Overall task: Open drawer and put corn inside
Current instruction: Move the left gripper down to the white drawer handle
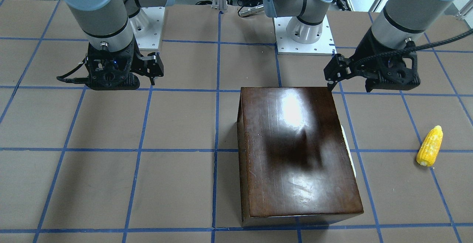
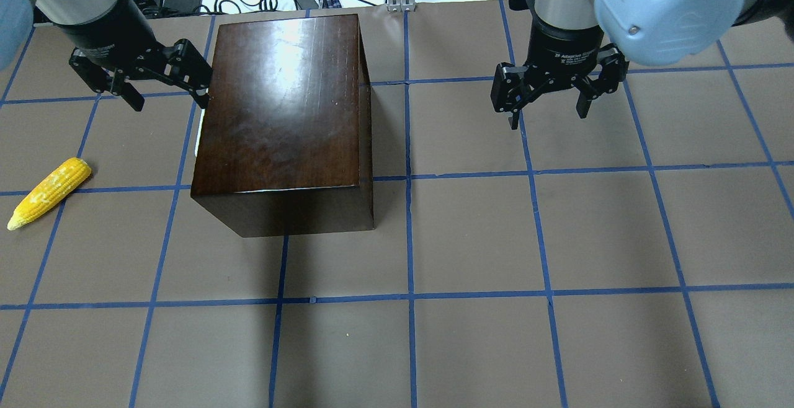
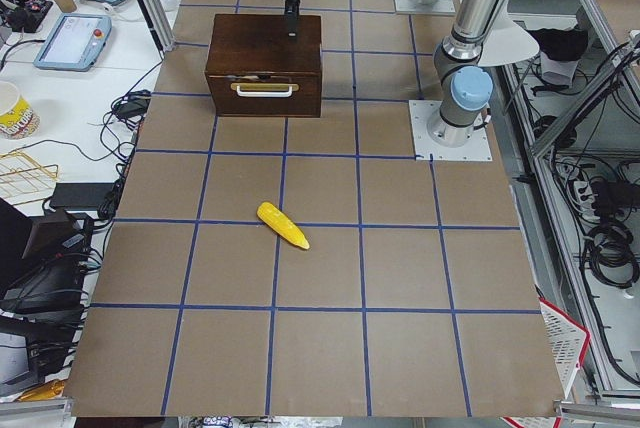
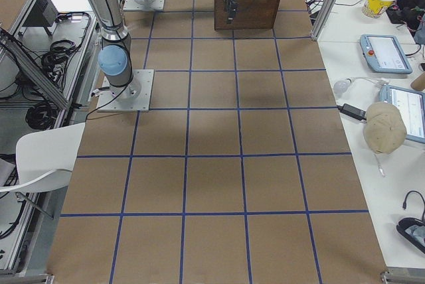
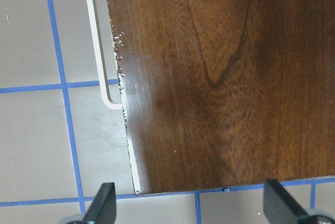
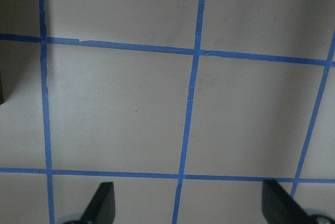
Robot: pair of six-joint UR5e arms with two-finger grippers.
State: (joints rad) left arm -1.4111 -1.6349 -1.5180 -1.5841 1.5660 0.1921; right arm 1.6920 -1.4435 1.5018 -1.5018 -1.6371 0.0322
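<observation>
The glossy dark-brown box (image 2: 282, 104) stands left of the table's middle. Its drawer (image 3: 262, 93) is shut, and the chipped front with a white handle (image 5: 96, 41) faces the corn's side. The yellow corn (image 2: 49, 192) lies on the table left of the box, clear of it; it also shows in the front view (image 1: 430, 146) and the left view (image 3: 283, 225). My left gripper (image 2: 166, 95) is open and empty, hovering above the box's corner by the drawer front, as in its wrist view (image 5: 191, 208). My right gripper (image 2: 549, 107) is open and empty above bare table (image 6: 188, 205).
The brown table (image 2: 471, 240) is marked with a blue tape grid. The arm bases (image 1: 305, 32) sit at the robot's edge. Benches with tablets (image 3: 72, 40), cables and a cup stand beyond the table's sides.
</observation>
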